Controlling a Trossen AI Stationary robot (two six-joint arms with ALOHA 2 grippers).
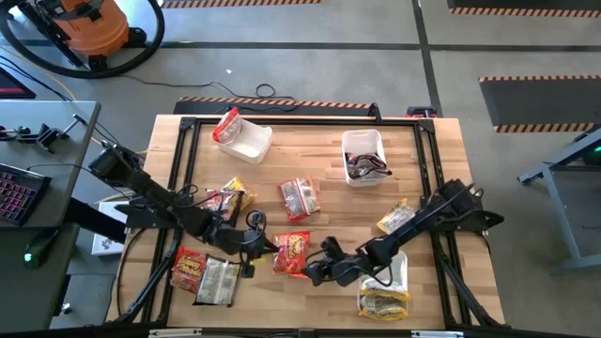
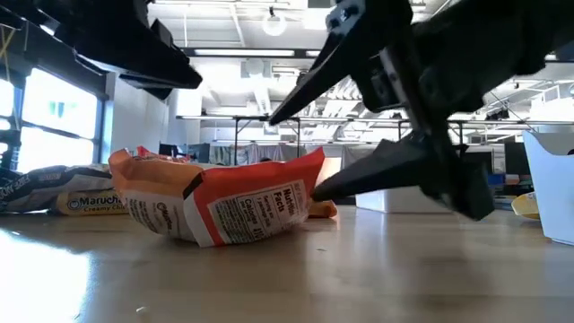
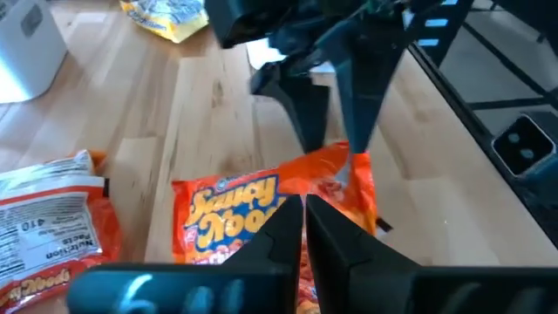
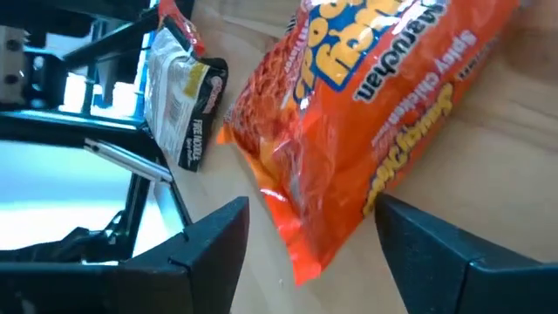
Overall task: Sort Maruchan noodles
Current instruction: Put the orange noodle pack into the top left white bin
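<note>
Lying near the table's (image 1: pixel 310 141) 6 o'clock edge, the orange Saucy Noodles packet (image 1: pixel 292 252) sits between both grippers. Left gripper (image 3: pixel 304 214) has fingers together above it; right gripper (image 4: pixel 309 231) fingers stand apart, straddling its end.

Big open workshop with a grey concrete floor

The tabletop (image 1: pixel 319 160) was pale butcher-block wood with a black frame around it, sitting on a grey floor (image 1: pixel 310 66) crossed by dark lines and orange-black hazard tape strips (image 1: pixel 540 80). An orange shop vac (image 1: pixel 89 23) stood off in one corner next to a loop of black hose, and a side desk with a keyboard (image 1: pixel 17 197) ran along one side. Looking level across, the room went way back: white ceiling with pipes and bright strip lights (image 2: pixel 242 52), a big bright window (image 2: pixel 58 121), plus more tables (image 2: pixel 269 126) far off.
</note>
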